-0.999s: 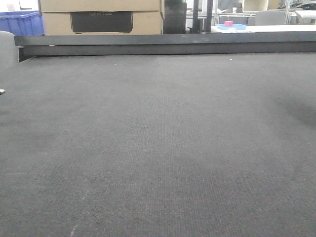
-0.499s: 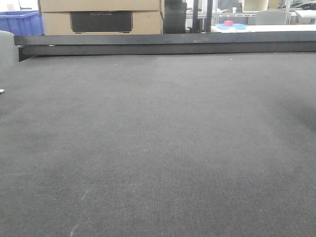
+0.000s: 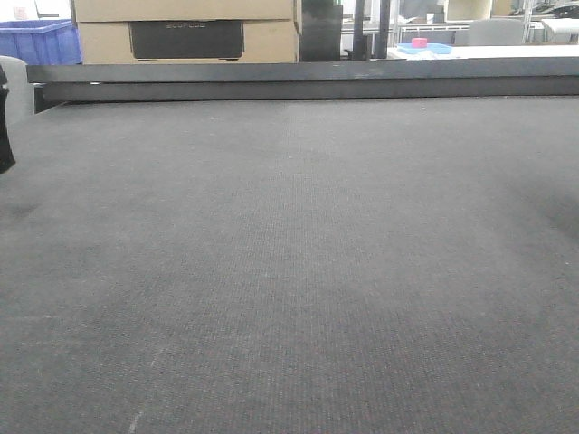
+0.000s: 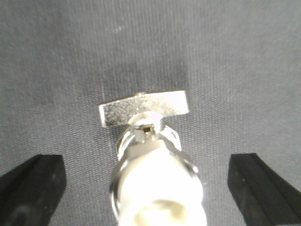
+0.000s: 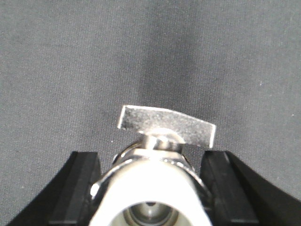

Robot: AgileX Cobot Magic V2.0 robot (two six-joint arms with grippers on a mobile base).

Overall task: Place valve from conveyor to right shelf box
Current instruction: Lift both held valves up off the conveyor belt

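Note:
In the left wrist view a shiny silver valve [image 4: 157,188] with a flat lever [image 4: 143,107] stands on the dark grey woven conveyor [image 4: 150,42]. My left gripper [image 4: 148,188] is open, with its black fingers [image 4: 30,186] wide apart on either side and not touching the valve. In the right wrist view a second silver valve [image 5: 153,188] sits between the black fingers [image 5: 80,188] of my right gripper [image 5: 150,188], which press on both its sides over the conveyor [image 5: 150,47]. The front view shows the conveyor [image 3: 289,271] but no valve. The right shelf is out of view.
A dark metal rail [image 3: 298,80] edges the belt's far side. Behind it are cardboard boxes [image 3: 185,32], a blue bin [image 3: 36,41] and a white table with a pink item [image 3: 419,42]. A dark shape [image 3: 4,127] shows at the left edge.
A dark shape has come in at the front view's left edge, covering the small silver speck that lay there. The belt looks the same.

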